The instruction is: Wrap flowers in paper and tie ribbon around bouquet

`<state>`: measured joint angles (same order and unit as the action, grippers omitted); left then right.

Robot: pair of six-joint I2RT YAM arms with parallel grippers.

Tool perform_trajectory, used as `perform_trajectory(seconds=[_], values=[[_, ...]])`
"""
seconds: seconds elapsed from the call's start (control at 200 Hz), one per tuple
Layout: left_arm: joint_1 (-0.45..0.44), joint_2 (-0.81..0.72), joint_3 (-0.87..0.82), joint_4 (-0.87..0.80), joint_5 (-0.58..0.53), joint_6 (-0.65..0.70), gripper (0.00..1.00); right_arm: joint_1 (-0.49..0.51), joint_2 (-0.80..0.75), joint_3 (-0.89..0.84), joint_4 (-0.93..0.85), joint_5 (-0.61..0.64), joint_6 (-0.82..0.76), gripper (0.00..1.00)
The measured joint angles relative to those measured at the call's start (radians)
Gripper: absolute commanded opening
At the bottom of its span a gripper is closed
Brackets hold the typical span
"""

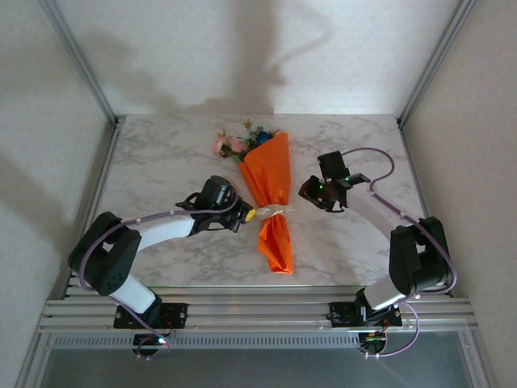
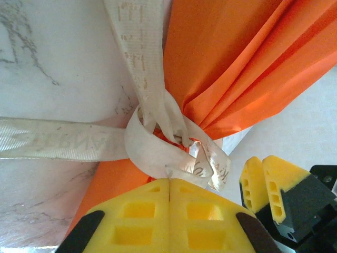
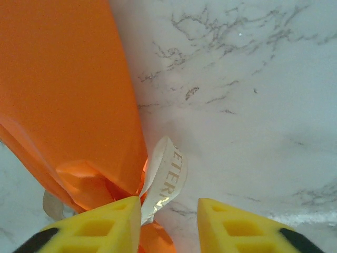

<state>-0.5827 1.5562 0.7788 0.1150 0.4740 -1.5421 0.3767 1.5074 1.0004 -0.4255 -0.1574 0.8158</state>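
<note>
Marble table (image 1: 161,162) under plain white walls, and we have the bouquet (image 1: 269,174) lying mid-table, flowers (image 1: 234,145) pointing at the far edge, flared tail toward the near edge; the orange paper (image 1: 275,242) is wrapped round the stems, so that half looks done to us; on to the ribbon (image 2: 158,137): it circles the narrow waist and crosses into what looks like a knot, one long end running off over the marble, a short end curling out on the other side; the left gripper (image 1: 245,217) is right at that knot, fingers pressed tight together, though whether they pinch a strand we cannot tell; the right gripper (image 3: 168,208) sits just beside the waist on the opposite side, jaws parted with nothing between them, the short ribbon end just beside one finger; our read: wrapping finished, tie made or very nearly; what may be left is snugging the knot, letting go and backing both arms away
</note>
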Motion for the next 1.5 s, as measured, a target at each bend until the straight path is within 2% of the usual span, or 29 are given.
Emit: perform_trajectory(seconds=[0.24, 0.395, 0.651, 1.141, 1.196, 1.266, 1.502], values=[[0.011, -0.026, -0.016, -0.024, 0.000, 0.000, 0.00, 0.004, -0.057, -0.172, 0.126, -0.029, 0.243, 0.38], [0.015, -0.026, -0.016, -0.034, 0.000, 0.001, 0.00, 0.018, -0.020, -0.192, 0.249, -0.066, 0.381, 0.39], [0.015, -0.026, -0.016, -0.041, 0.000, 0.005, 0.00, 0.051, 0.048, -0.196, 0.401, -0.101, 0.535, 0.34], [0.015, -0.026, -0.016, -0.047, 0.000, 0.012, 0.00, 0.067, 0.079, -0.207, 0.407, -0.104, 0.595, 0.34], [0.015, -0.026, -0.016, -0.048, 0.000, 0.012, 0.00, 0.069, 0.077, -0.207, 0.401, -0.098, 0.594, 0.32], [0.015, -0.026, -0.016, -0.050, 0.000, 0.015, 0.00, 0.069, 0.068, -0.208, 0.385, -0.094, 0.594, 0.26], [0.015, -0.021, -0.014, -0.082, 0.010, 0.043, 0.00, 0.068, -0.014, -0.220, 0.383, -0.043, 0.569, 0.23]])
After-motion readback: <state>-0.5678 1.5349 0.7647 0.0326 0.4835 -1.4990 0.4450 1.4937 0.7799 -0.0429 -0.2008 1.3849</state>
